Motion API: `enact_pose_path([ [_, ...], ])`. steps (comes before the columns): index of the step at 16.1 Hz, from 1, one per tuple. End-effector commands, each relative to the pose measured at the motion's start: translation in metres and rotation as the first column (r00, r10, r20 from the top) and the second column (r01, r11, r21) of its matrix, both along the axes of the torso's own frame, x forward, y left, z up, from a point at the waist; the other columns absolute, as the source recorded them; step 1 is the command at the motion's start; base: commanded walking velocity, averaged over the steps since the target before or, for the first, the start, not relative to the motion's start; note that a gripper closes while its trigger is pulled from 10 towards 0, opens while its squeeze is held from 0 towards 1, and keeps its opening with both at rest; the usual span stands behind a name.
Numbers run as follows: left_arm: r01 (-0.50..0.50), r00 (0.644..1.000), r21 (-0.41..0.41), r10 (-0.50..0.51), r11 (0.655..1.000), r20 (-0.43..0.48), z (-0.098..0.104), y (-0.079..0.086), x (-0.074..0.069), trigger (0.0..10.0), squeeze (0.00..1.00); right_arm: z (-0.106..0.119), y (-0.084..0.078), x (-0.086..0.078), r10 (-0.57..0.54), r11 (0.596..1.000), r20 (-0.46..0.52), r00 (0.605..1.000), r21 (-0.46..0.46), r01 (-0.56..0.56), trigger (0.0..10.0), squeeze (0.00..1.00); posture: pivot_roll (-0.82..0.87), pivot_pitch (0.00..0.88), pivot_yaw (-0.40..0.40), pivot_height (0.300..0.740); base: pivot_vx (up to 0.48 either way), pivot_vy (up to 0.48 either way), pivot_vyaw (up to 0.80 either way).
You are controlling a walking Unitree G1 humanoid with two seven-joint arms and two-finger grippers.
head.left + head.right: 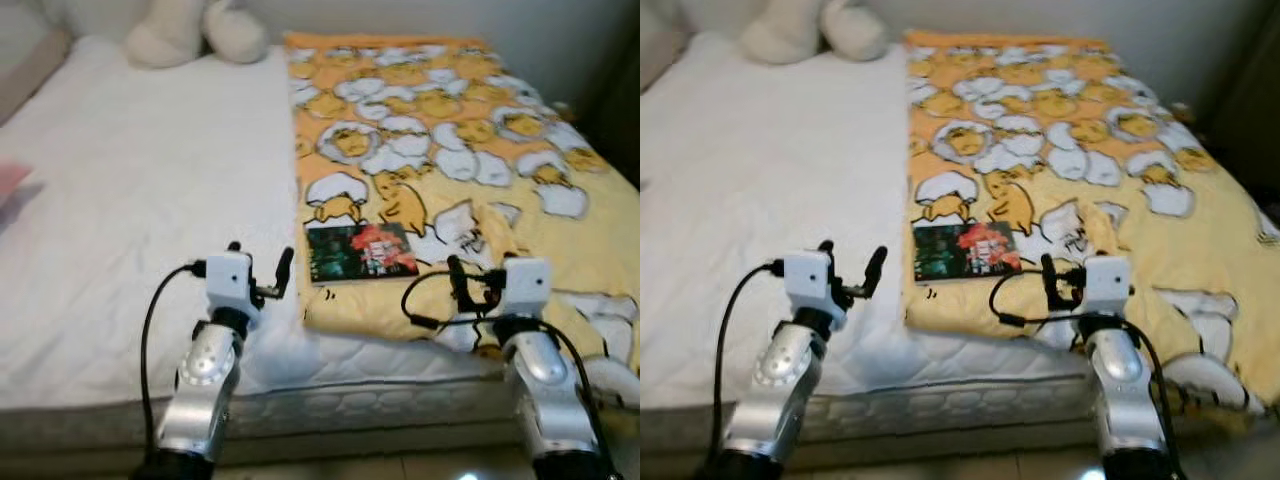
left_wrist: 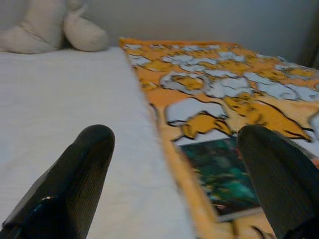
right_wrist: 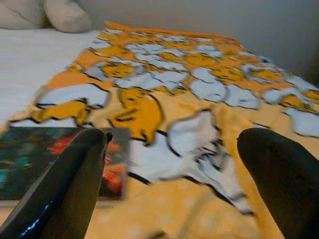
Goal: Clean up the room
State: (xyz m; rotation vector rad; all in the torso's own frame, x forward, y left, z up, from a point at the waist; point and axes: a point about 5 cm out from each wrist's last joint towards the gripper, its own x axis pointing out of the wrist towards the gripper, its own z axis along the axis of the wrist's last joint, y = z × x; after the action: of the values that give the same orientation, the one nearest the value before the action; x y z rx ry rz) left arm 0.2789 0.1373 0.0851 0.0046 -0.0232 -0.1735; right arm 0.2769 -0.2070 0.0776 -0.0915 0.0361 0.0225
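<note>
A dark book (image 1: 360, 252) with a green and red cover lies flat on the near edge of a yellow blanket (image 1: 450, 130) with an egg-character print, spread over the right half of the bed. My left gripper (image 1: 260, 263) hovers open over the white mattress (image 1: 150, 170), just left of the book. My right gripper (image 1: 476, 277) is open too, above the blanket just right of the book. Along the left wrist view, the book (image 2: 224, 181) lies ahead toward one black finger (image 2: 75, 179)'s opposite side. In the right wrist view the book (image 3: 25, 159) sits partly behind one finger (image 3: 65, 184).
A cream plush toy (image 1: 195, 30) rests at the head of the bed. Something pink (image 1: 10, 185) pokes in at the left edge. The mattress's front edge (image 1: 330, 400) runs just below both wrists, with floor beneath. A dark area lies beyond the bed's right side.
</note>
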Motion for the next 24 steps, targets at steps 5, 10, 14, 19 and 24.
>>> enact_pose_path([
  [5, -0.009, 1.000, 0.009, 0.009, 1.000, 0.005, 0.002, 0.009, 0.003, 10.0, 0.00, -0.002, 0.010, 0.003, 0.028, 0.999, -0.005, 1.000, 0.023, -0.028, 10.0, 0.00, -0.04, 0.000, 0.000, 0.740, 0.268, -0.272, 0.00],
  [10, -0.041, 0.999, 0.074, 0.042, 0.996, -0.006, 0.001, 0.014, 0.007, 10.0, 0.00, 0.000, 0.010, 0.005, 0.032, 0.999, -0.003, 0.999, 0.023, -0.032, 10.0, 0.00, -0.03, 0.000, -0.003, 0.740, 0.213, -0.192, 0.00],
  [14, -0.020, 0.999, 0.063, 0.018, 0.998, 0.029, 0.008, 0.015, 0.009, 10.0, 0.00, -0.002, 0.014, 0.004, 0.035, 0.999, -0.006, 0.999, 0.034, -0.035, 10.0, 0.00, -0.03, 0.000, -0.003, 0.740, 0.000, 0.000, 0.00],
  [19, 0.029, 0.999, 0.045, -0.030, 0.999, 0.023, 0.008, 0.009, 0.008, 10.0, 0.00, -0.001, 0.014, 0.004, 0.034, 0.999, -0.003, 0.999, 0.041, -0.034, 10.0, 0.00, -0.03, 0.000, -0.001, 0.740, 0.000, 0.477, -0.09],
  [24, 0.034, 0.999, 0.063, -0.036, 0.997, 0.035, 0.011, 0.006, 0.011, 10.0, 0.00, 0.001, 0.015, 0.004, 0.040, 0.999, 0.013, 0.999, 0.037, -0.040, 10.0, 0.00, -0.04, 0.000, -0.001, 0.740, 0.094, 0.000, -0.15],
])
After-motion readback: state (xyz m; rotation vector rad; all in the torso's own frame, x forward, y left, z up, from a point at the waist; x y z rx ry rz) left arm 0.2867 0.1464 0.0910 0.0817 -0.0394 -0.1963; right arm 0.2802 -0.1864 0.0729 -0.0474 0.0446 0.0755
